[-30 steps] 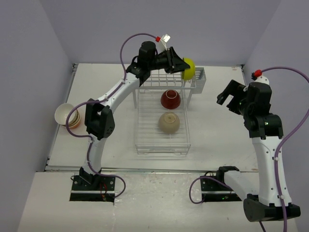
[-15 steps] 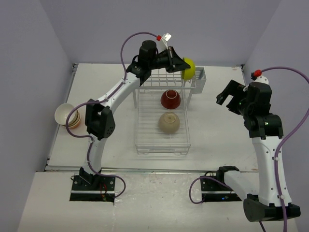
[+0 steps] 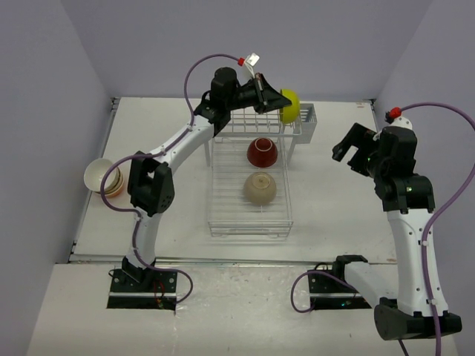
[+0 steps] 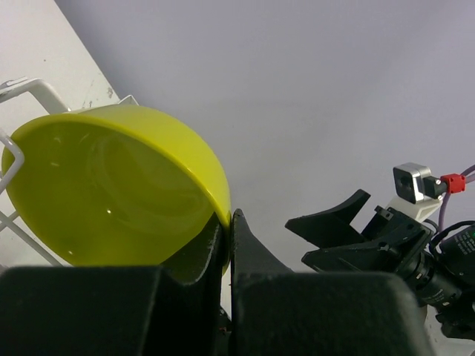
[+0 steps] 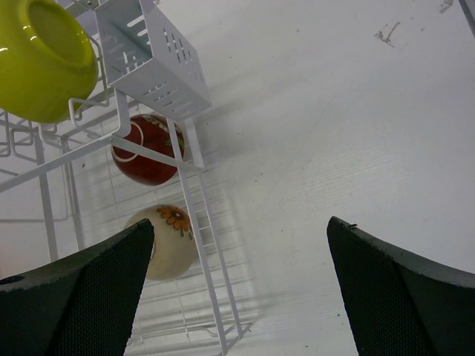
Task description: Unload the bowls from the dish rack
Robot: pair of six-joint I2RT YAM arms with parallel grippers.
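A lime-yellow bowl (image 3: 290, 106) (image 4: 111, 189) (image 5: 44, 59) stands tilted at the far end of the white dish rack (image 3: 223, 222), by the raised tines. My left gripper (image 3: 280, 101) (image 4: 228, 222) is shut on its rim, one finger inside and one outside. On the rack's flat grid lie a dark red bowl (image 3: 262, 152) (image 5: 147, 148) and a beige bowl (image 3: 260, 188) (image 5: 169, 241), both upside down. My right gripper (image 3: 349, 148) (image 5: 241, 245) hangs open over the table to the right of the rack, holding nothing.
A small stack of bowls (image 3: 102, 178) sits at the table's left edge, a cream one on top and tipped. The rack's cutlery basket (image 3: 305, 119) (image 5: 148, 55) stands at its far right corner, beside the yellow bowl. Purple walls close in the table.
My left gripper has closed onto the yellow bowl's rim, and that arm has shifted very slightly. The right arm has not moved.
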